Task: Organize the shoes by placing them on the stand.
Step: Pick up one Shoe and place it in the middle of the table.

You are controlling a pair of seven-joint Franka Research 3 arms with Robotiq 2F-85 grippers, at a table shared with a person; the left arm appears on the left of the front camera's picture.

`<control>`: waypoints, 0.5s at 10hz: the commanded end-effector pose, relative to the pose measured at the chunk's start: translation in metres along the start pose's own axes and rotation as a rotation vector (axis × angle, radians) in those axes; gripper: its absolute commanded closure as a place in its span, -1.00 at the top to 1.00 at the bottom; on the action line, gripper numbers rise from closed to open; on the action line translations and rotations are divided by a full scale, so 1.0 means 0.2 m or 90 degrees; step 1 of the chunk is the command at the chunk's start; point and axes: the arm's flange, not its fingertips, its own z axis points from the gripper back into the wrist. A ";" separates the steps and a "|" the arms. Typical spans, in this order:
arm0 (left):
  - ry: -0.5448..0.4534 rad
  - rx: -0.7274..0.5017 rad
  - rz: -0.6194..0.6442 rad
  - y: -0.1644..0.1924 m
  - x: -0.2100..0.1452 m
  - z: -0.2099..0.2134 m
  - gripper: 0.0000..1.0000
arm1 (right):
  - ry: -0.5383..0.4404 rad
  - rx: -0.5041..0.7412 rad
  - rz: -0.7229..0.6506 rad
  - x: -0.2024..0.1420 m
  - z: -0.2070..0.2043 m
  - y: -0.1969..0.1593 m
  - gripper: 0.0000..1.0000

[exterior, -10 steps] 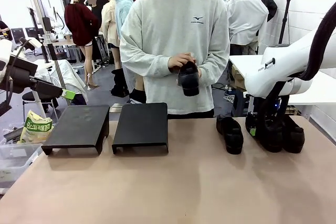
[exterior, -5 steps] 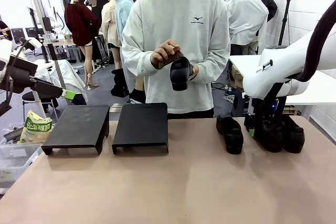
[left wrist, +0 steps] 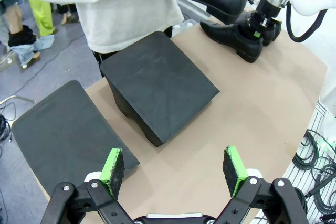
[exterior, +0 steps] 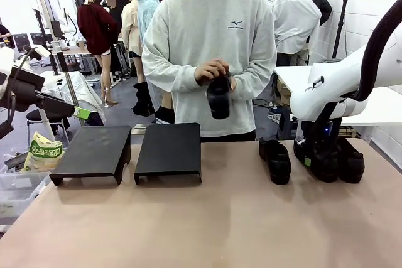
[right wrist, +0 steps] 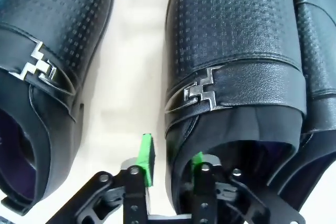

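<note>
On the tan surface (exterior: 220, 218), three shoes (exterior: 275, 160) lie far right, two black stands (exterior: 168, 152) far left. Right tool (right wrist: 172, 158) seems to be closing on the middle shoe (right wrist: 231, 51); left tool (left wrist: 173, 166) stands apart. The person's hands (exterior: 213, 72) hold the fourth shoe (exterior: 218, 95).

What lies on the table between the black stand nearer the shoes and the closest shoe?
Nothing: the front view shows bare tabletop between that stand and the shoe.

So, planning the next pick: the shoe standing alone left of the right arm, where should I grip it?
Probably best to grip the lone shoe by its side wall at the opening's rim, from straight above, with one of the fingers inside and the other outside. It stands upright on its sole, opening upward, with bare table beside it. The rounded toe looks too wide.
</note>
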 end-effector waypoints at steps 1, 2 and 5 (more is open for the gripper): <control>-0.005 -0.008 0.004 0.01 0.00 0.00 0.95 | 0.004 -0.034 -0.017 0.03 0.01 0.00 -1.00; -0.005 -0.008 0.004 0.01 0.00 0.00 0.95 | 0.004 -0.034 -0.020 0.03 0.01 -0.01 -1.00; -0.005 -0.008 0.004 0.01 0.00 0.00 0.95 | 0.005 -0.031 -0.037 0.03 0.02 -0.01 -1.00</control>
